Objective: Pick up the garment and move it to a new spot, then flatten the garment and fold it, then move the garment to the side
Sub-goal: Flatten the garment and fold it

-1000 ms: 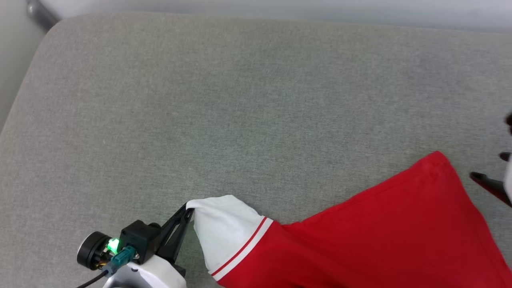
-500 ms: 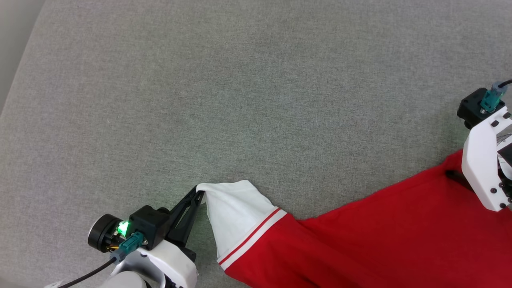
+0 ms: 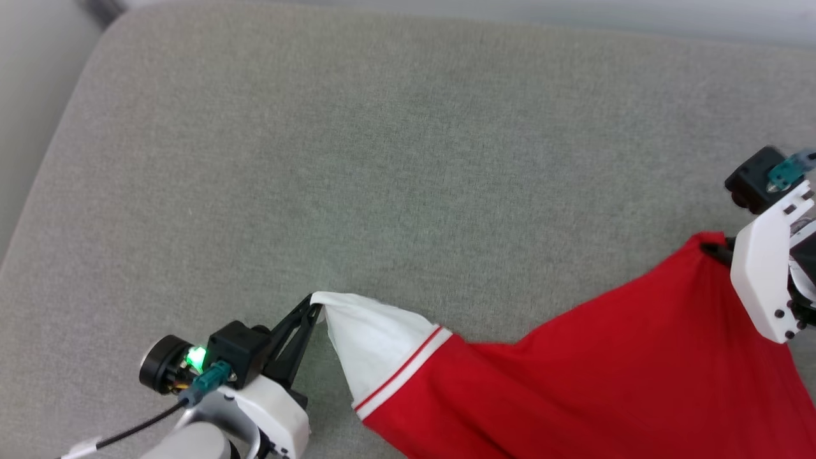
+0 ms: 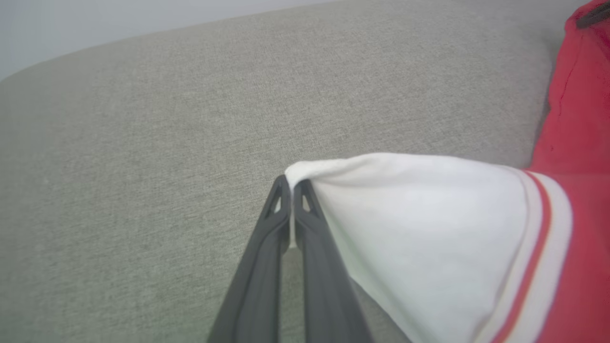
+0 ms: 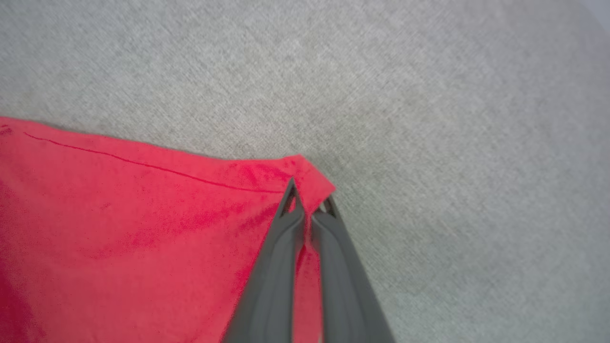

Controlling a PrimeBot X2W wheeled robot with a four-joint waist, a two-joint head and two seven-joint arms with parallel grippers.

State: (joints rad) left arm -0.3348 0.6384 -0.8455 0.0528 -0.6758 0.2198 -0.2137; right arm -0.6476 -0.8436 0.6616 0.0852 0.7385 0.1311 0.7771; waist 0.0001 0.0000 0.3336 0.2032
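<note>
Grey cushion (image 3: 382, 159); garment (image 3: 605, 370) cropped at bottom edge.

Garment (image 3: 605, 382) over cushion (image 3: 382, 159), near right; left gripper (image 3: 315, 306) at its sleeve tip, right gripper (image 3: 712, 249) at its far corner.

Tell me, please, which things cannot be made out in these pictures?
Head view: the garment is cut by the bottom edge, so its full shape is unknown.
Head view: the right claw is mostly hidden behind its own white wrist.
Left wrist view: the garment's red part is blurred.
</note>
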